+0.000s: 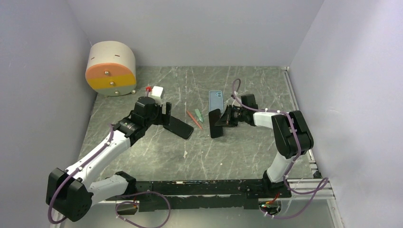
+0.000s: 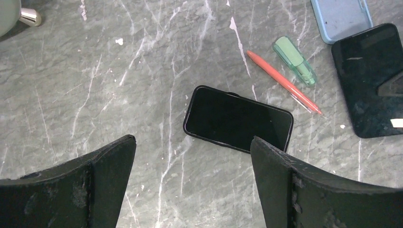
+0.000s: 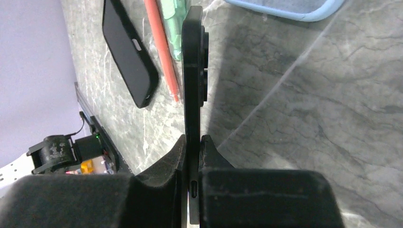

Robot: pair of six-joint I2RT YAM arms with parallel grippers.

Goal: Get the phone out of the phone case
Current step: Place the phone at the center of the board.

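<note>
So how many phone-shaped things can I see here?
3: a flat black slab by the left gripper, a second black slab clamped in the right gripper, and a light-blue case lying beyond it.

Both arms wore white link shells w/ black joint housings: left arm (image 1: 97, 157), right arm (image 1: 262, 118). Shoulder & elbow motors were big black blocks. A lilac cable (image 1: 234, 88) was strung along each arm, w/ slack loops by the black base rail (image 1: 199, 191). Left pincer (image 2: 190, 147) had broad matt-black fingers (image 2: 90, 185), scuffed, w/ pale specks. Right pincer (image 3: 192, 142) was black too, w/ rounded tips.
</note>
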